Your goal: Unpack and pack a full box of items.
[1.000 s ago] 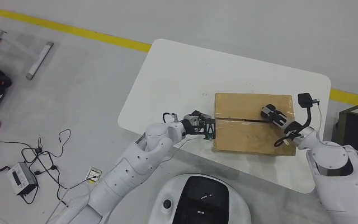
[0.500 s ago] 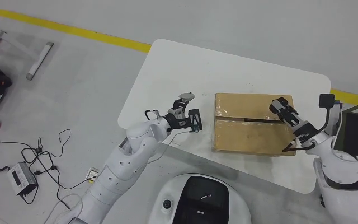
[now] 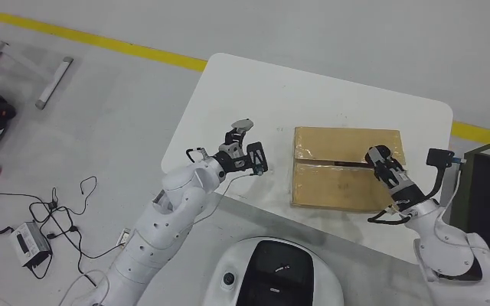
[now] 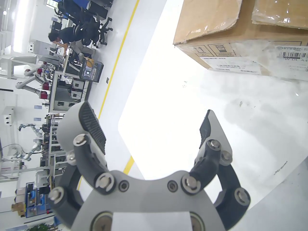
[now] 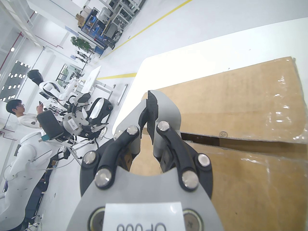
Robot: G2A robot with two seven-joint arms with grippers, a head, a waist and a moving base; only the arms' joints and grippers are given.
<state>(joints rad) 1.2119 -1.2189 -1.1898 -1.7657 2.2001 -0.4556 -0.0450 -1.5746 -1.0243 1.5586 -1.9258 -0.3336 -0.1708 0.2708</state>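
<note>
On the white table (image 3: 253, 92), toward its near right part, the cardboard box (image 3: 337, 187) sits with both top flaps down and a dark seam (image 3: 337, 163) running left to right between them. It looks closed again, so the job seems finished. The right gripper (image 3: 380, 157) hovers over the right end of that seam, fingers pressed together and empty, probably at rest after the flaps were closed. The left gripper (image 3: 251, 142) hangs over bare table left of the box, apart from it, fingers spread wide and holding nothing. A second ago it was at the box's left edge and has since drawn away leftward. The right one shifted only slightly. The box has not moved.
</note>
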